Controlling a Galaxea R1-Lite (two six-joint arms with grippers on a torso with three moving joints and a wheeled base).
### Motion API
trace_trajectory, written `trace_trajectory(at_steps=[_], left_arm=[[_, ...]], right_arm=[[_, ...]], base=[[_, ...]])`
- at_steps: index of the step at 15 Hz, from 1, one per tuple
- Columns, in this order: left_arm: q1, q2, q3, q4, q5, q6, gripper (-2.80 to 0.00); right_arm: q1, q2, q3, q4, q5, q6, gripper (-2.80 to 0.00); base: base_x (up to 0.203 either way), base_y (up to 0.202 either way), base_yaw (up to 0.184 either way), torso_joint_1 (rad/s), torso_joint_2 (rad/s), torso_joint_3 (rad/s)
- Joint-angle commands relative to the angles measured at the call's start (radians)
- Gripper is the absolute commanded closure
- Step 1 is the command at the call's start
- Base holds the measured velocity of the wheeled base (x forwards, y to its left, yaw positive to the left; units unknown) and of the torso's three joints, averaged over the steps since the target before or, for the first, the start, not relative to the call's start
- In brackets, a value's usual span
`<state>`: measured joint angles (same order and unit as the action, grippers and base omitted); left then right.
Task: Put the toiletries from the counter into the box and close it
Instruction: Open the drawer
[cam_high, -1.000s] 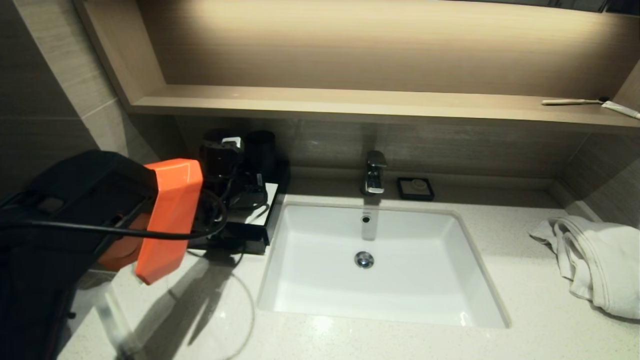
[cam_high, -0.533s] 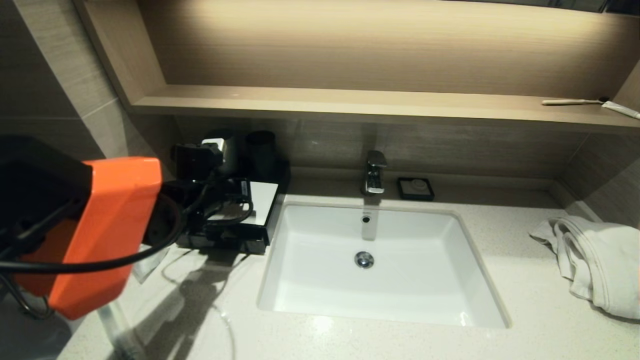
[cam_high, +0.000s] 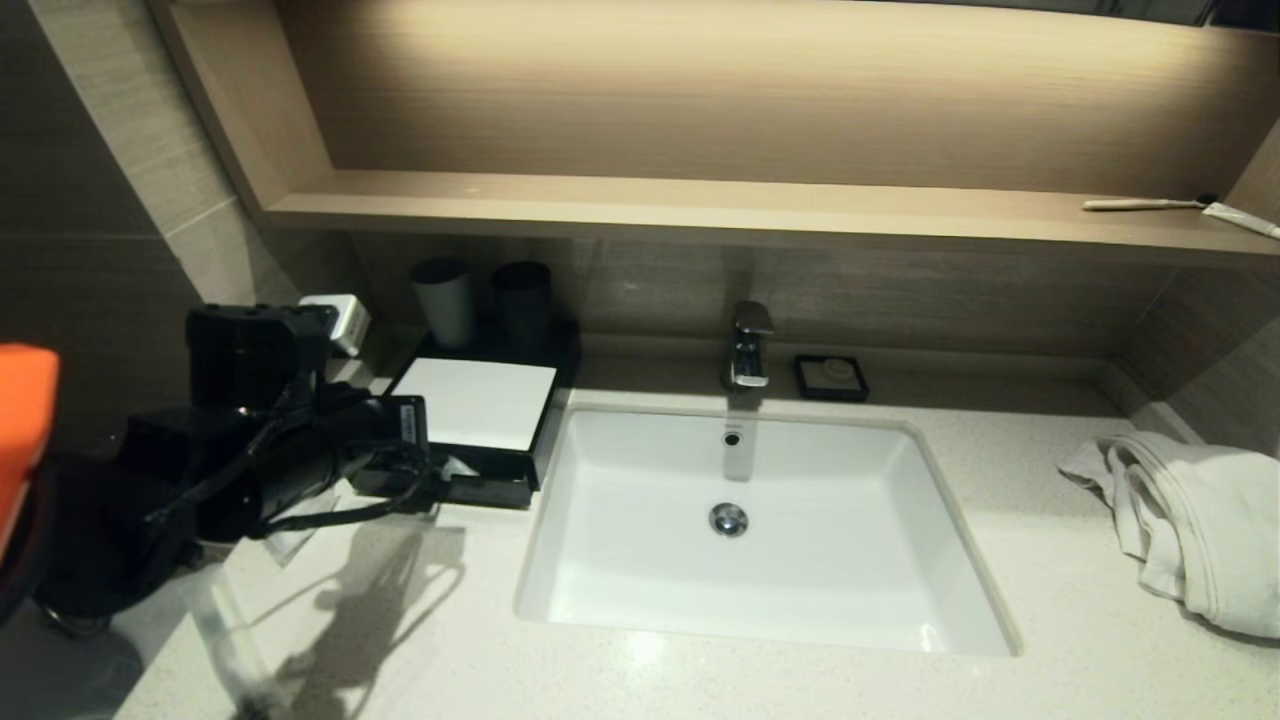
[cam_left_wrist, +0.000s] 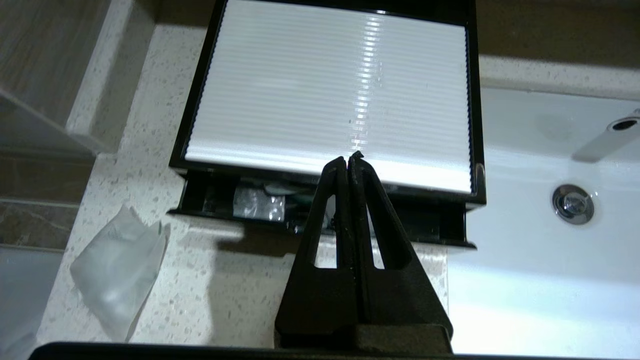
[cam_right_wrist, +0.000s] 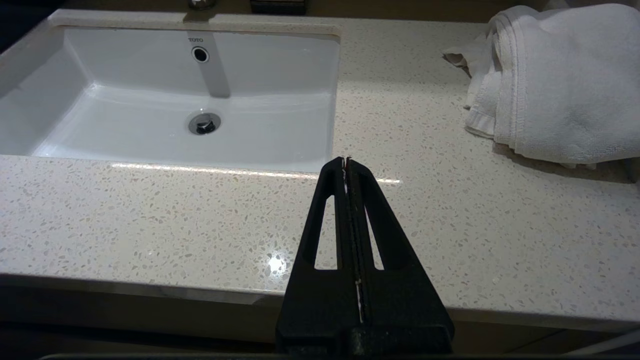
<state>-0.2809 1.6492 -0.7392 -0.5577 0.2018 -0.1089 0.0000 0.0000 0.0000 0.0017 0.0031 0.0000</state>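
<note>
Inside the black box (cam_left_wrist: 330, 210), left of the sink (cam_high: 760, 520) on the tabletop (cam_left_wrist: 225, 280), its part-open drawer shows only dim packets under a white ribbed lid (cam_left_wrist: 330, 95), a clear sachet (cam_left_wrist: 117, 267) just beside it, both left pincer (cam_left_wrist: 349, 159) and right pincer (cam_right_wrist: 346, 161) pressed closed, empty.

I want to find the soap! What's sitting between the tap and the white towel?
In the head view, a small black soap dish sits just beside the tap. From there to the white towel there is only bare speckled counter.

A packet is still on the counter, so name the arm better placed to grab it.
Left. The left gripper hangs over the box, near the packet; the right gripper sits beyond the sink.
</note>
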Motion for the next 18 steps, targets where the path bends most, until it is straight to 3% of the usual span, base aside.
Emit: trace_trajectory(at_steps=[1, 6, 18], left_arm=[[0.0, -0.071, 0.068, -0.006, -0.002, -0.004, 0.0], [0.0, -0.077, 0.182, -0.063, -0.004, -0.032, 0.0], [0.0, 0.084, 0.208, -0.224, 0.001, -0.037, 0.0]], right_arm=[[0.0, 0.0, 0.0, 0.0, 0.0, 0.0, 0.0], [0.0, 0.0, 0.0, 0.0, 0.0, 0.0, 0.0], [0.0, 0.0, 0.0, 0.0, 0.0, 0.0, 0.0]], base=[[0.0, 0.0, 0.0, 0.0, 0.0, 0.0], [0.0, 0.0, 0.0, 0.0, 0.0, 0.0], [0.0, 0.0, 0.0, 0.0, 0.0, 0.0]])
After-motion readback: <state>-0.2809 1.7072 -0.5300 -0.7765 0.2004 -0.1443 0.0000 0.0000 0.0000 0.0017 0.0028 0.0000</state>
